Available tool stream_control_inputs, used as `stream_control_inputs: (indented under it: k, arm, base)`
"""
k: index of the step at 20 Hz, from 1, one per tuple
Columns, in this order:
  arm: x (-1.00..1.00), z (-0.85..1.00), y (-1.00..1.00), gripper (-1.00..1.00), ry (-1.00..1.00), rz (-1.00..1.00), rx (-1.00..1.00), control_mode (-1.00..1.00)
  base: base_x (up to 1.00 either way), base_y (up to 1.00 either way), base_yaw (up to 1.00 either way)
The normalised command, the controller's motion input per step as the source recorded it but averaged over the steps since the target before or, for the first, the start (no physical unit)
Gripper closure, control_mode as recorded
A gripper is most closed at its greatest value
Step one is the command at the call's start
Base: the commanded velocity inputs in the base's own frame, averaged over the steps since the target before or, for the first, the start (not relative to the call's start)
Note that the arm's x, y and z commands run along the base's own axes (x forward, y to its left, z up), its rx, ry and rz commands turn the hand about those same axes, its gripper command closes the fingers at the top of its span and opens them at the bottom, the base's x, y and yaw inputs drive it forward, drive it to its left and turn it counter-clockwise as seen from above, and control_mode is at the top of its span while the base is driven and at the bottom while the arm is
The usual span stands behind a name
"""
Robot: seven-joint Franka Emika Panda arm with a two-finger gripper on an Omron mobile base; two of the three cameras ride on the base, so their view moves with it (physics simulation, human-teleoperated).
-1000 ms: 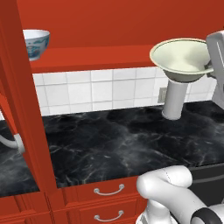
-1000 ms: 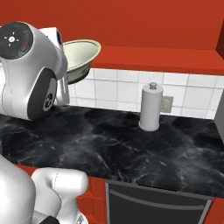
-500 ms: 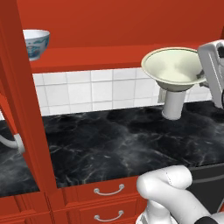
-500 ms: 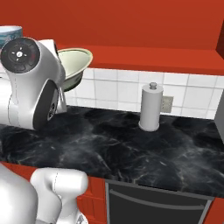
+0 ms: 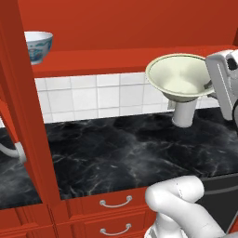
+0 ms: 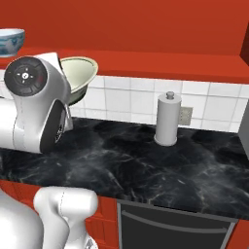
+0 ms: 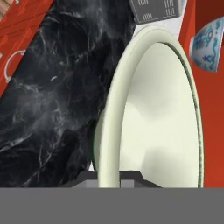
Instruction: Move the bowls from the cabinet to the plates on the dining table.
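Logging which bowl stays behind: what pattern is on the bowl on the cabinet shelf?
The shelf bowl is white with blue painted markings, clearest in the hand view.

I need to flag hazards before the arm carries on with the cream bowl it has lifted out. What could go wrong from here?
1. The gripper pinches only the rim of the cream bowl, which hangs tilted above the black counter; it might slip and drop.
2. The paper towel roll stands at the back of the counter; a swing could knock it.
3. The white and blue bowl sits on the cabinet shelf near its edge.
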Motion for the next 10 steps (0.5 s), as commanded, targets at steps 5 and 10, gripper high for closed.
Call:
stream_control_inputs:
  k: [5, 10]
  arm:
    - [0.00, -0.03, 0.01, 1.00, 0.00, 0.04, 0.00, -1.00]
    - [0.00, 0.00, 0.02, 1.00, 0.00, 0.03, 0.00, -1.00]
  base:
    - [0.00, 0.00, 0.00]
    - [0.00, 0.00, 0.00]
